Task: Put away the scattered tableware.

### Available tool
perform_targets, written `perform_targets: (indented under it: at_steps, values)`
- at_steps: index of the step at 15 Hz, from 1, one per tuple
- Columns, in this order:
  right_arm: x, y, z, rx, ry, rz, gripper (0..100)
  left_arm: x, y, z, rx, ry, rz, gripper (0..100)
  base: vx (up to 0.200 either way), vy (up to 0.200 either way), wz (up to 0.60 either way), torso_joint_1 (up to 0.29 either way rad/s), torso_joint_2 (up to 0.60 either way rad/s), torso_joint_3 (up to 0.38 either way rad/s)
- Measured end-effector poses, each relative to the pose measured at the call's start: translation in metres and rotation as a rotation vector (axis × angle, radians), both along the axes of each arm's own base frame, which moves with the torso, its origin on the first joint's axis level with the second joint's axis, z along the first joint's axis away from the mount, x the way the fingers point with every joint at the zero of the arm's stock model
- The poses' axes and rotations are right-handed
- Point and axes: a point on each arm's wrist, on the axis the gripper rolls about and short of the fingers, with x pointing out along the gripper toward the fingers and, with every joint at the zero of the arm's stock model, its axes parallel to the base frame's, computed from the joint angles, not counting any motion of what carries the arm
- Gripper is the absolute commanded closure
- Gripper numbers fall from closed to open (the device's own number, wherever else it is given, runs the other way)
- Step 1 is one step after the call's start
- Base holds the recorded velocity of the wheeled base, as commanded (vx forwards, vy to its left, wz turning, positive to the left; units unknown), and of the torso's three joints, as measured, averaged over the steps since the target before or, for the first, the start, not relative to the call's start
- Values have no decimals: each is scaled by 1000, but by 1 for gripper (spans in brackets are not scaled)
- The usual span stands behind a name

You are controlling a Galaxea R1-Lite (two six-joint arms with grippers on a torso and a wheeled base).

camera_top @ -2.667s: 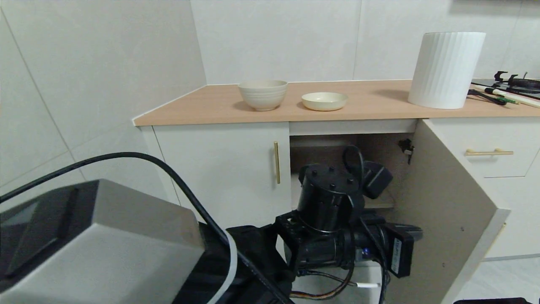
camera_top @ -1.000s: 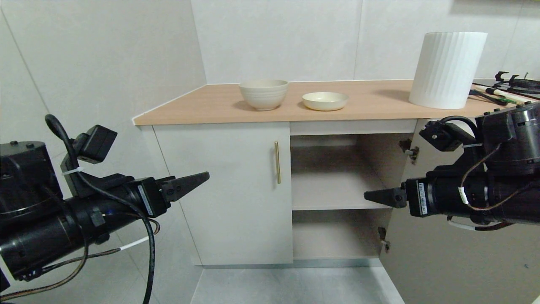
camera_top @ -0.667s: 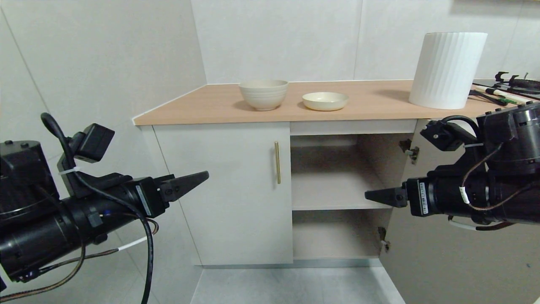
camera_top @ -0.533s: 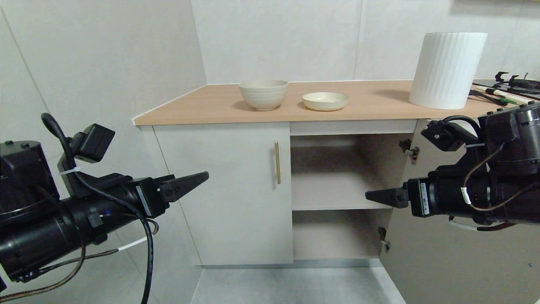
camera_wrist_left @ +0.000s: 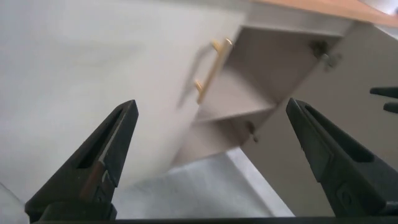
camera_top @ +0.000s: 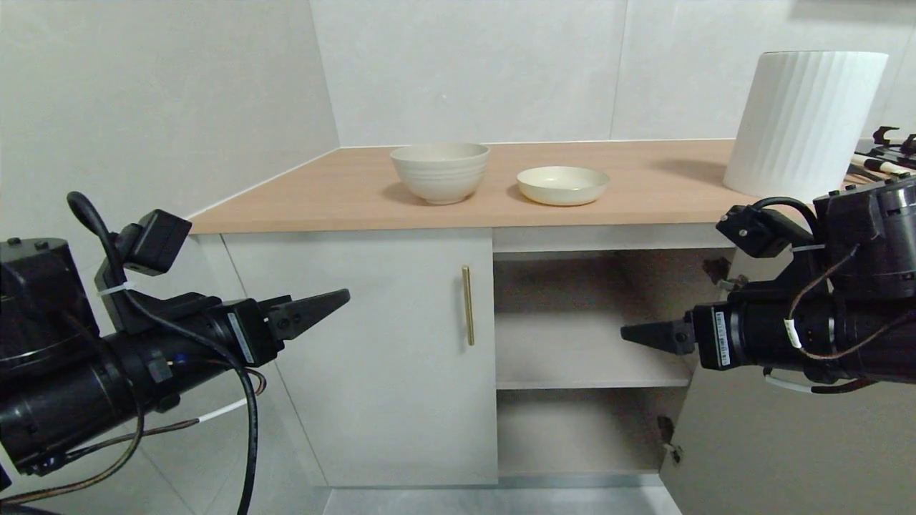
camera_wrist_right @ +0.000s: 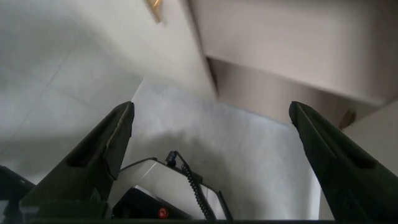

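Jaws spread wide and empty, the left tool (camera_top: 336,298) hangs before the closed cabinet door (camera_top: 358,343) and the right tool (camera_top: 633,334) before the open shelf (camera_top: 572,350). Above them, a ribbed bowl (camera_top: 439,172) and a shallow dish (camera_top: 562,185) stand near each other, not touching, on the table (camera_top: 658,175).

Cream bowl (camera_top: 439,172) and a shallow dish (camera_top: 563,185) sit side by side on the counter (camera_top: 658,172), with a tall white ribbed canister (camera_top: 807,121) far right. Below them, the cabinet (camera_top: 372,343) is open on its right half, shelf (camera_top: 572,354) showing. Left gripper (camera_top: 336,297) and right gripper (camera_top: 633,332) hover in front, well apart.
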Motion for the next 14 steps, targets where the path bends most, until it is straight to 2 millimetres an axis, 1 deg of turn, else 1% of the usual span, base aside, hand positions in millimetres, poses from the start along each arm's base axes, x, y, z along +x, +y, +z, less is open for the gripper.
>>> perform_targets:
  at_steps: [1, 5, 8, 11, 14]
  values:
    - [-1, 0, 0, 1, 0, 1, 0, 0, 0, 0, 0, 3, -1, 0, 200, 0, 0, 2, 12, 2]
    - [-7, -3, 3, 0, -15, 15, 0, -1, 1, -1, 0, 4, 1, 0, 0, 0, 0, 0, 0, 0]
    - [-12, -5, 5, -4, -30, 31, 0, -6, 1, 2, -4, -10, -9, 0, 0, 0, 0, 0, 0, 0]
    - [-14, -5, 6, -1, -37, 30, 0, -7, 1, 3, -6, -16, -13, 0, 0, 0, 0, 0, 0, 0]
    - [-13, -5, 6, -2, -37, 29, 0, -7, 1, 2, -6, -15, -14, 0, 0, 0, 0, 61, -237, -227]
